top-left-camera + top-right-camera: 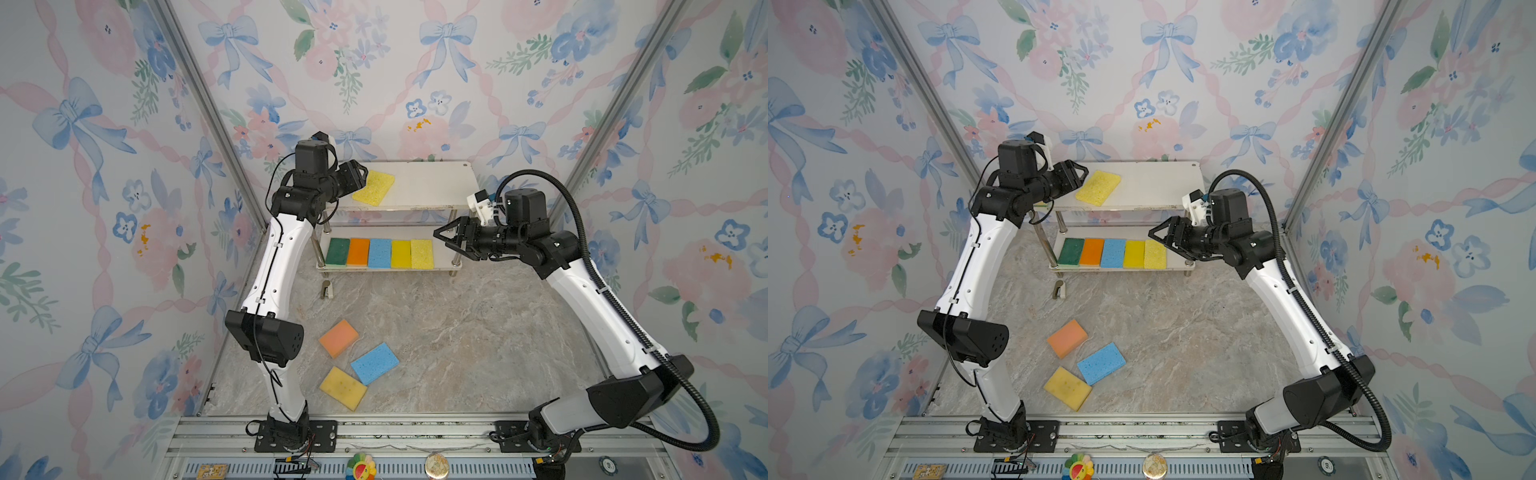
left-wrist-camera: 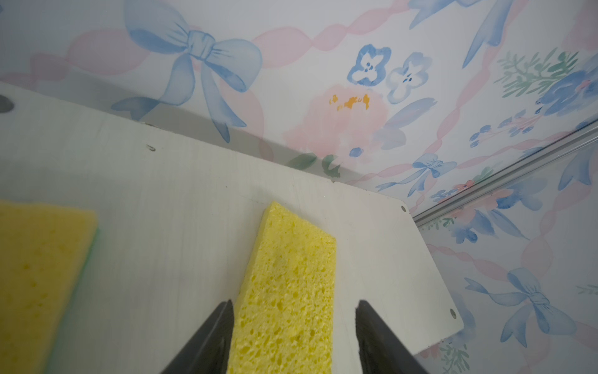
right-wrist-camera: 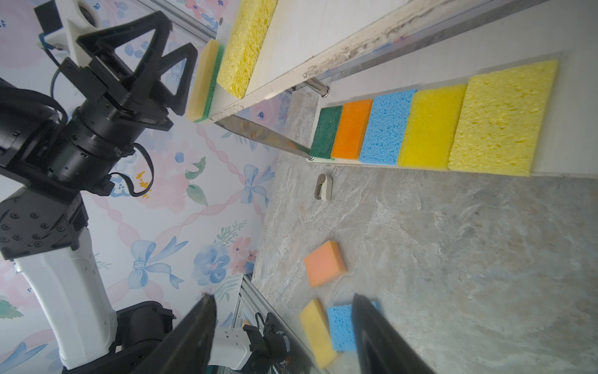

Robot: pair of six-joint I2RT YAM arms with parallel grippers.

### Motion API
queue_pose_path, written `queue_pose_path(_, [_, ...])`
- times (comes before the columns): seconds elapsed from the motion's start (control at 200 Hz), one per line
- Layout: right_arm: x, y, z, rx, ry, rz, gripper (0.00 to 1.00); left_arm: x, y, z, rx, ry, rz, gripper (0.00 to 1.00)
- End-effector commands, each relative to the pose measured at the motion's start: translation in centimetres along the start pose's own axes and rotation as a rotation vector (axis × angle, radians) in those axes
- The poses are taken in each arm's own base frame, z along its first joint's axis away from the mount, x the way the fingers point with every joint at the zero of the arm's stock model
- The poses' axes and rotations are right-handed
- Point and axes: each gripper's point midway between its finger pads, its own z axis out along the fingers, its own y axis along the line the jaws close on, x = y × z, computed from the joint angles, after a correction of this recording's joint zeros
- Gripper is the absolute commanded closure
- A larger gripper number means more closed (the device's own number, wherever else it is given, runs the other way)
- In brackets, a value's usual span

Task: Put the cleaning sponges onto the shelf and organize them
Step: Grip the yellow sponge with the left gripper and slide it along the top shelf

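Your left gripper point(image 2: 294, 304) gapes astride the porous yellow rectangular sponge point(image 2: 291, 259), probably soft and light; pinch its long edges. Right gripper point(image 3: 283, 296) gapes empty.

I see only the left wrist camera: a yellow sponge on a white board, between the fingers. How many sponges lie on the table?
Observer: Three lie on the table: an orange sponge, a blue sponge and a yellow sponge, close together near the left arm.
Operator: Is there free place on the lower tier?
Observer: Very little. The lower tier holds a row of five sponges, edge to edge along most of its width.
Operator: And the right hand?
Observer: The right hand is open and empty, near the right end of the shelf.
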Motion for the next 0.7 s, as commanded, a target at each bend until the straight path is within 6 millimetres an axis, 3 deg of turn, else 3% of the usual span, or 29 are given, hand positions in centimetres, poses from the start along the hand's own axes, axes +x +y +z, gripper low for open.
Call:
queue_pose_path(0.0, [0.2,1.1,-0.8,-0.033,-0.008,-0.014,0.31,0.8,0.2,-0.6,-0.024,0.023,0.001,0.39])
queue_pose_path(0.245, [0.3,1.0,-1.0,-0.036,-0.015,-0.003,0.31,2.6,1.1,0.2,-0.079,0.071,0.032,0.41])
queue_pose_path(0.695, [0.1,1.0,-1.0,-0.046,-0.022,0.008,0.3,3.3,1.7,0.2,-0.118,0.085,0.055,0.5])
